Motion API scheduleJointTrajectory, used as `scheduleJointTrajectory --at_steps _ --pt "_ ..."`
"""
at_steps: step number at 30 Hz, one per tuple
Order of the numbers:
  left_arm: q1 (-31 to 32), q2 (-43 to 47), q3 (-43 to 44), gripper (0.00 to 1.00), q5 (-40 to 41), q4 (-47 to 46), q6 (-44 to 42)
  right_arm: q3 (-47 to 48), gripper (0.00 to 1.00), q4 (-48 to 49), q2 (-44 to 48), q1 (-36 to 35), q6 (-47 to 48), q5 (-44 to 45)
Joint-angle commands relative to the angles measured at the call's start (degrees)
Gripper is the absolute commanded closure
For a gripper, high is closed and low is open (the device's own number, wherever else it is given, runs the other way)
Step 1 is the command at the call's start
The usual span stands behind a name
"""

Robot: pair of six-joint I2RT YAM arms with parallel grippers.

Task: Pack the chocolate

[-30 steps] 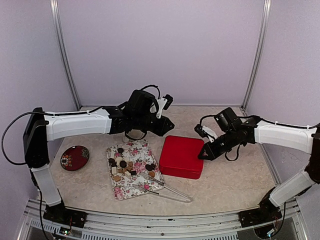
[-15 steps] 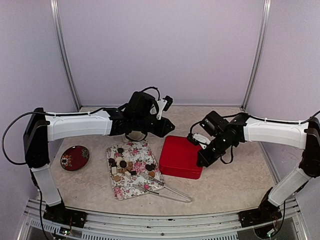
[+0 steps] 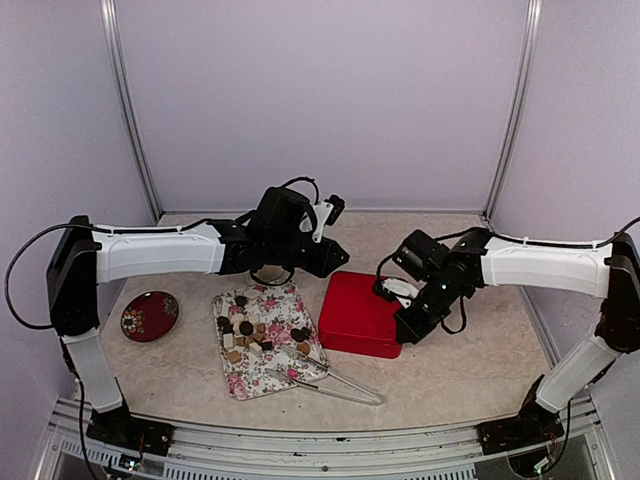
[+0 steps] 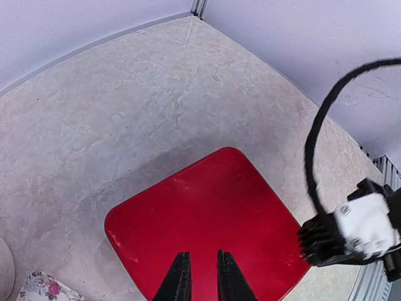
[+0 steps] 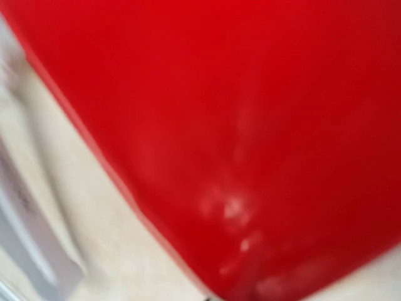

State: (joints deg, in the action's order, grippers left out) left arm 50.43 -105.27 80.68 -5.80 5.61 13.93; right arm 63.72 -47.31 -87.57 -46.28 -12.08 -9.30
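Chocolate [image 3: 252, 332]: loose heap of brown, tan & cream pcs on the floral tray [image 3: 243, 384], left of centre on the surface [image 3: 470, 365].
Red box [image 3: 352, 310]: shut, lying flat just right of the tray; only a narrow strip of surface btwn them.
Left pincer [image 4: 202, 256]: hangs over the box's far-left part. In its wrist view I see the fingers a slim gap apart w/ nothing btwn them.
Right pincer [image 3: 405, 328]: low at the box's right edge, near the near-right corner. I read it as closed together. Its wrist view is a blur of red lid plus some surface, so I can't tell if it touches the box.
Tongs [image 3: 335, 382]: metal, one end on the tray's near-right corner, the rest out on the surface.
Dish [image 3: 150, 315]: small, red, patterned; left of the tray, apart from it.
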Motion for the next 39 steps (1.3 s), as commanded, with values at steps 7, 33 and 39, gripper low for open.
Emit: scheduleJointTrajectory --at_steps 7,33,39 --pt "-0.95 0.34 0.12 0.84 -1.58 -1.81 0.94 -2.21 0.95 -3.77 -3.52 -2.22 0.33 2.26" --pt "-1.66 1.31 -1.46 0.84 -2.72 -2.80 1.55 -1.01 0.97 -2.67 -9.19 -2.58 2.99 2.51" --pt "-1.66 1.79 -1.90 0.84 -2.74 -2.82 1.36 5.82 0.97 -5.06 -3.57 -2.54 2.73 0.51"
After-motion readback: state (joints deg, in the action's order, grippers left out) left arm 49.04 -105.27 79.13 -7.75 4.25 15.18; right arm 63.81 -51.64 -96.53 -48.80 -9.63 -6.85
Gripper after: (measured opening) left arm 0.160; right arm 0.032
